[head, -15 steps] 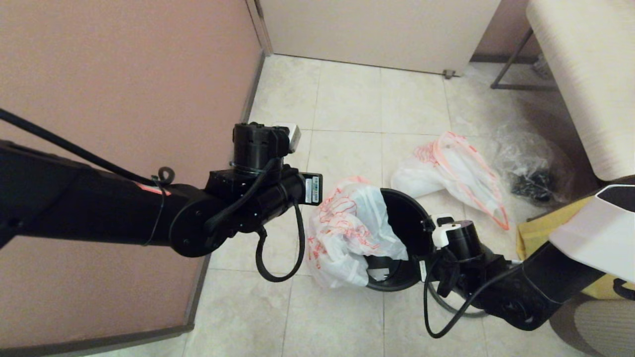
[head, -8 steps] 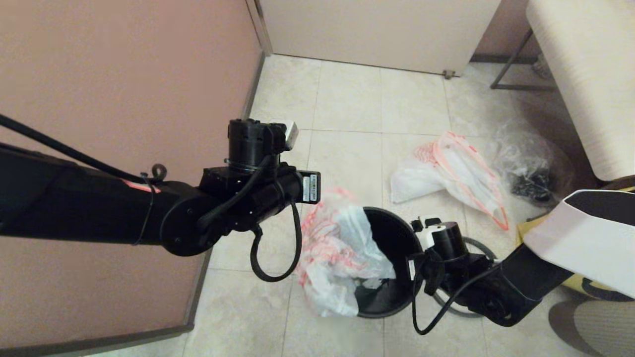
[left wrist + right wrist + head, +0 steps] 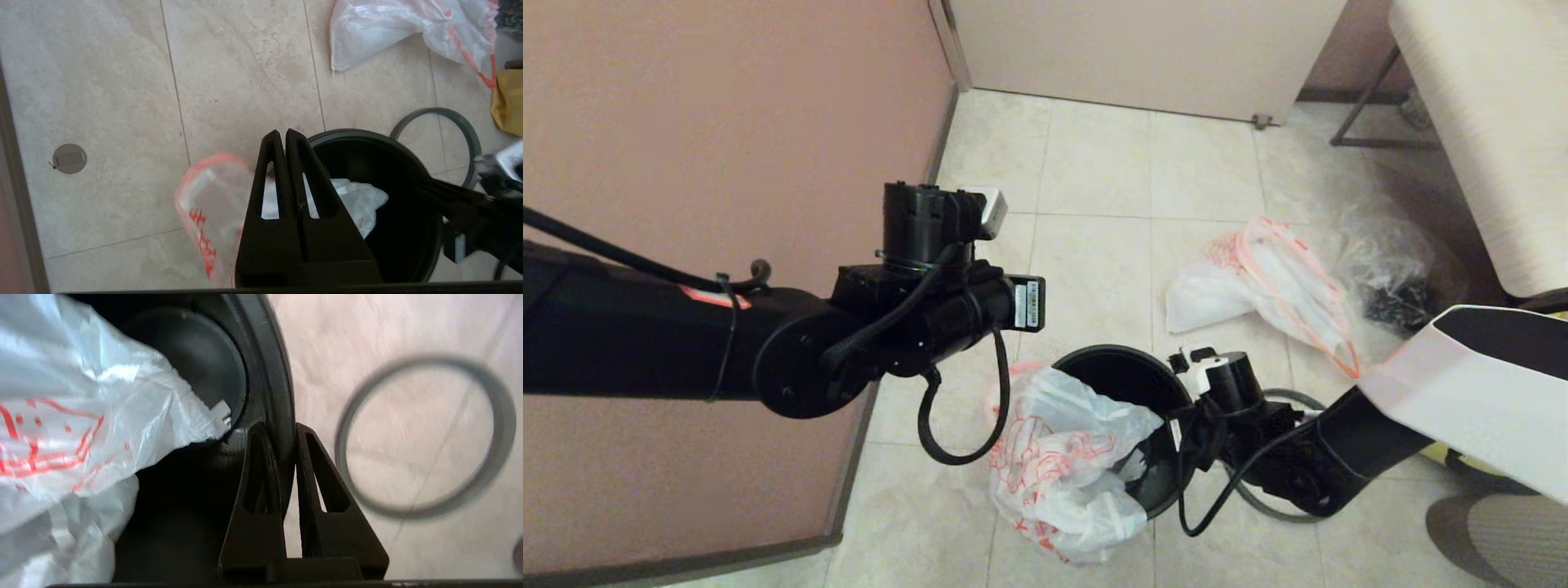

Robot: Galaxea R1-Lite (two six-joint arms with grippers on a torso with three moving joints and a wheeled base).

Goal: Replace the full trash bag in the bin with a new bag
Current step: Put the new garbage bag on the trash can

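Note:
The bin (image 3: pixel 1119 371) is black and leans toward me on the tiled floor. My right gripper (image 3: pixel 280 430) is shut on the bin's rim (image 3: pixel 273 375), one finger inside and one outside. The new bag (image 3: pixel 1062 465), white with orange-red print, hangs half in the bin and spills over its left side; it also shows as the new bag (image 3: pixel 204 204) and the new bag (image 3: pixel 81 416). My left gripper (image 3: pixel 282 132) hovers over the bin (image 3: pixel 408 228), shut, with nothing seen between its tips. The full trash bag (image 3: pixel 1258 278) lies on the floor behind. The grey hoop (image 3: pixel 425 437) lies beside the bin.
A clear crinkled bag (image 3: pixel 1396 278) with black contents lies at the right, next to a yellow bag (image 3: pixel 506 102). A brown wall (image 3: pixel 727 122) runs along the left, a door stands at the back, and a pale bench (image 3: pixel 1486 122) is at the right. A floor drain (image 3: pixel 69 158) is set in the tiles.
My right gripper closed on the bin's rim and dragged the bin leftward and toward me, tipping it. The new bag sank lower over its side. More of the hoop came into view.

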